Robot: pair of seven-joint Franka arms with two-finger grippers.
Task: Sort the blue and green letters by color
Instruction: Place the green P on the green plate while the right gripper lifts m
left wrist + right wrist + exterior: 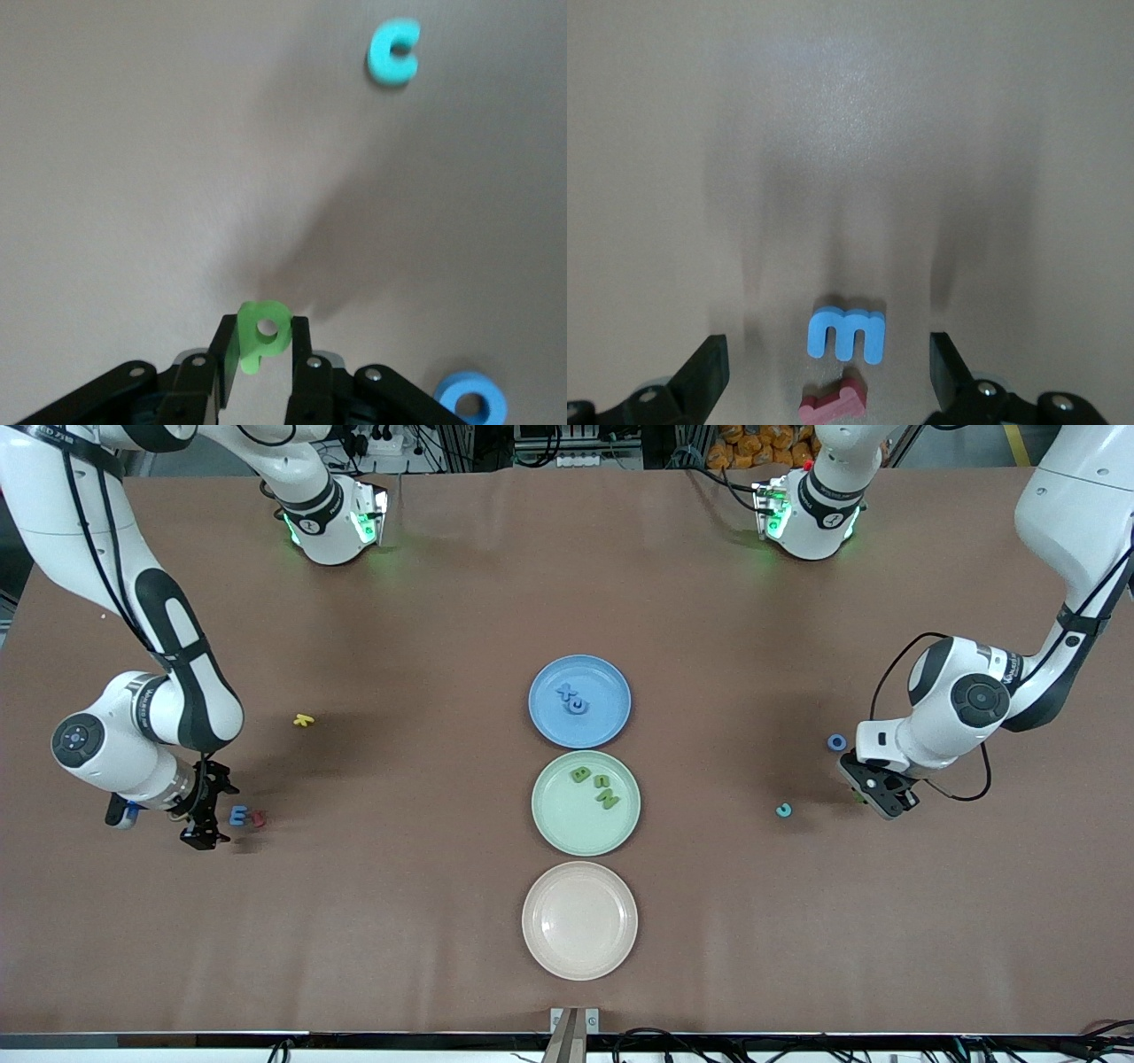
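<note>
Green letter P (262, 336) sits pinched between the closed fingers of the left gripper (263, 365), low at the left arm's end of the table, near a blue O (836, 741) and a teal C (783, 810). Right gripper (828, 372), fingers wide apart, straddles a blue M (846, 334) and dark red piece (832, 404). Blue plate (611, 717) holds two blue letters, green plate (554, 815) three green ones.
</note>
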